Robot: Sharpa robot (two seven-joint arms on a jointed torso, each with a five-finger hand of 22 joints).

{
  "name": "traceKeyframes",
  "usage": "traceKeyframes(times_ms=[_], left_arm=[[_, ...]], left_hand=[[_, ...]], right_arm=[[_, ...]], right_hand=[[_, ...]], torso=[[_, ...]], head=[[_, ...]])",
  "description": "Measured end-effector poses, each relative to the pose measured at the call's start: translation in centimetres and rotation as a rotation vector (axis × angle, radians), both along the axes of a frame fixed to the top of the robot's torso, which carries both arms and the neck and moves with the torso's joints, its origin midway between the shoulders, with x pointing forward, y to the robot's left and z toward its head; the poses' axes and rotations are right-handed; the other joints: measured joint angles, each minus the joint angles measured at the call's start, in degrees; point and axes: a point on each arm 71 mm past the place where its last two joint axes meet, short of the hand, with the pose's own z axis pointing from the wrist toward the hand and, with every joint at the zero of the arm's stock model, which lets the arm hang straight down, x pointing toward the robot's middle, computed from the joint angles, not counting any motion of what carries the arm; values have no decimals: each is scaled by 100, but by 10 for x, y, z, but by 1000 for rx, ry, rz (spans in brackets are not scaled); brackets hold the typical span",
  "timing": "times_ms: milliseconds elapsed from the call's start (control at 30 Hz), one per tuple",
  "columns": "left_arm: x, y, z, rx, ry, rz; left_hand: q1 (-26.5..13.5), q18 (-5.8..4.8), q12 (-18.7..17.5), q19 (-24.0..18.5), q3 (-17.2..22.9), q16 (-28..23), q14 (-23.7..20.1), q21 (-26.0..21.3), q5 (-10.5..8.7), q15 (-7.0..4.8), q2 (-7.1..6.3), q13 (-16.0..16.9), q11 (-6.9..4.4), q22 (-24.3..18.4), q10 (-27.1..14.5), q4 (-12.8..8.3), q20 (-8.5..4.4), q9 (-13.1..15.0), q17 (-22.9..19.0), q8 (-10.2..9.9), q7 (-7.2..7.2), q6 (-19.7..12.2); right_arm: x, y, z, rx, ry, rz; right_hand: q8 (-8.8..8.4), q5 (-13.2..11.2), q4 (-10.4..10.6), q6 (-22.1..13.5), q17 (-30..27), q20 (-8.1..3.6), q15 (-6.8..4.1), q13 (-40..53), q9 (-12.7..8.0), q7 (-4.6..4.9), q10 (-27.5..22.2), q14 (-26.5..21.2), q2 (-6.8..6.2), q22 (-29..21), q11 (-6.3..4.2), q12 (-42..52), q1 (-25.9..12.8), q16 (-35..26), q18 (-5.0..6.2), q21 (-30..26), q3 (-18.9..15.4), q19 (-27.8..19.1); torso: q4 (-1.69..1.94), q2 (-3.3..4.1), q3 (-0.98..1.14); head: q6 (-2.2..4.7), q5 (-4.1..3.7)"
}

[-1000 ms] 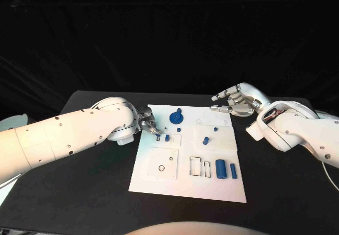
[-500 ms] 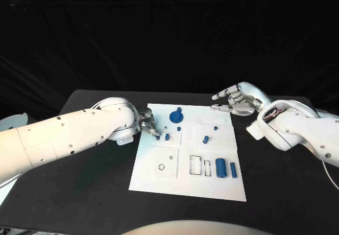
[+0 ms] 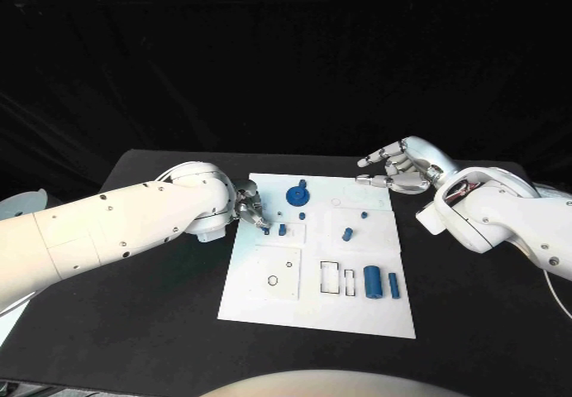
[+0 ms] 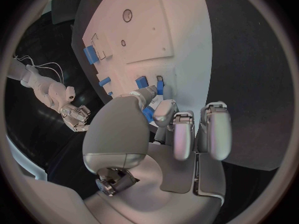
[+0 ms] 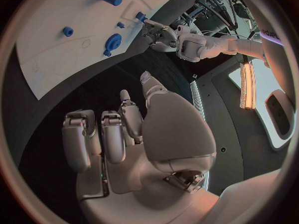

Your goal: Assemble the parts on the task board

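Observation:
The white task board (image 3: 358, 306) lies mid-table. My left hand (image 3: 250, 207) hovers over its far left edge with fingers curled, just beyond two small blue pegs (image 3: 264, 231) (image 3: 281, 231). In the left wrist view the thumb and a finger of my left hand (image 4: 156, 129) nearly meet. A blue patch shows between them, and I cannot tell whether it is held or lies behind. A blue gear (image 3: 297, 196) sits to the right of this hand. My right hand (image 3: 399, 172) hangs spread above the far right corner, holding nothing.
A blue cylinder (image 3: 373, 284) and a slim blue bar (image 3: 393, 287) lie near the board's right edge, beside two rectangular slots (image 3: 331, 279). A short blue piece (image 3: 345, 236) and a tiny one (image 3: 361, 218) stand mid-board. Black table (image 3: 143, 331) surrounds the board.
My left hand has stayed by the small pegs. The right hand has stayed where it was.

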Motion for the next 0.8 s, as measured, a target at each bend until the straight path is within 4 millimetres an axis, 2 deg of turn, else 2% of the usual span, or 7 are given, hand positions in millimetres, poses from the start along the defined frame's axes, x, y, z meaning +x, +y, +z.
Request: traceKeyframes(times_ms=[800], left_arm=[[0,-2,-2,23,16,-21]], left_hand=[[-1,0,0,0,0,0,0,0,7,0,0,-21,1,0,-1,-1,0,-6,-1,-1,0,0]], right_arm=[[0,0,0,0,1,1]], right_hand=[[0,0,0,0,-1,0,0,0,0,0,0,0,0,-2,0,0,0,0,0,0,0,0]], torso=[[1,-3,-3]], head=[[-27,-11]])
